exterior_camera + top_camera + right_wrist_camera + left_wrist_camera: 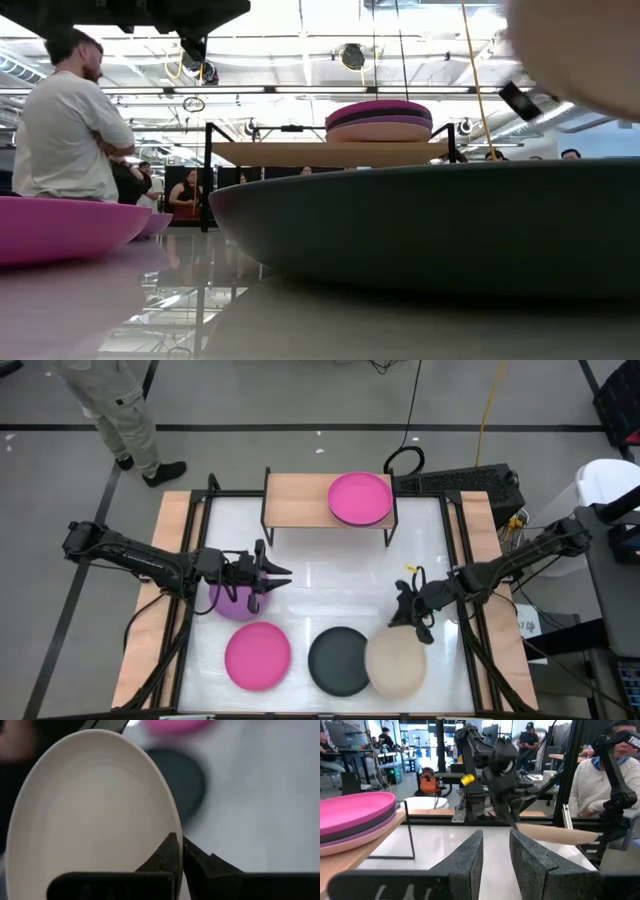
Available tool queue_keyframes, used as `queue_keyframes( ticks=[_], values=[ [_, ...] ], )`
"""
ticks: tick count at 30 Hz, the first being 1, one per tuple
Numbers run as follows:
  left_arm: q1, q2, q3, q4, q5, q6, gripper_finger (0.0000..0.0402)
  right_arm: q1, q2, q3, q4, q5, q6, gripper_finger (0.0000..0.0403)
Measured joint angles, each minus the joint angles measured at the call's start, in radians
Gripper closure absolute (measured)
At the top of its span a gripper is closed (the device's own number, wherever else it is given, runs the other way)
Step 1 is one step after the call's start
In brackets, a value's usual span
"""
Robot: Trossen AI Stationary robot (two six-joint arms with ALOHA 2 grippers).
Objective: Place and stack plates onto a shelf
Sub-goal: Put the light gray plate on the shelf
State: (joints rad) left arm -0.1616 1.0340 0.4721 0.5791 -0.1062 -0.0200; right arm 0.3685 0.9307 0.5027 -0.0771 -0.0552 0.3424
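Resting on the right half of the shelf (pixel 300 500) is a stack of round matte plates topped by a hot pink plate (pixel 360 498); the low view shows a purple one (pixel 380 122) under it and a salmon one (pixel 382 132) at the bottom. On the white surface (pixel 320 580) in front lie a second hot pink plate (pixel 257 656) at the left, a black plate (pixel 338 660) beside it, and a beige plate (pixel 396 661) whose left edge overlaps the black one in the high view. Another purple plate (pixel 236 603) sits near the surface's left side, partly hidden beneath the left pincer (pixel 282 576). That left pincer hangs above the purple plate with its two fingers a little apart and nothing between them, pointing across the surface toward the right arm. The right pincer (pixel 179 851) is clenched on the rim of the beige plate, its fingers pressed close with the thin edge caught between them, at the plate's far edge. In the left wrist view the beige plate appears tilted slightly, hanging from that grip. A person (pixel 120 410) stands on the floor beyond the surface's far left corner.
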Motion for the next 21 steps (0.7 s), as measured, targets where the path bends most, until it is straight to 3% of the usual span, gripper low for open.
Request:
queue_keyframes(
  ticks=[5,14,21],
  values=[
    [0.0,0.0,0.0,0.003,-0.001,-0.002,0.03,-0.084,-0.005,0.102,0.056,0.213,-0.093,0.0402],
    [0.0,-0.002,0.019,0.011,-0.11,0.072,0.03,-0.314,0.036,0.226,0.342,0.211,-0.202,0.0402],
    [0.0,-0.046,0.019,-0.004,-0.115,0.097,0.03,-0.491,0.146,0.314,0.382,0.189,-0.21,0.0403]
  ],
)
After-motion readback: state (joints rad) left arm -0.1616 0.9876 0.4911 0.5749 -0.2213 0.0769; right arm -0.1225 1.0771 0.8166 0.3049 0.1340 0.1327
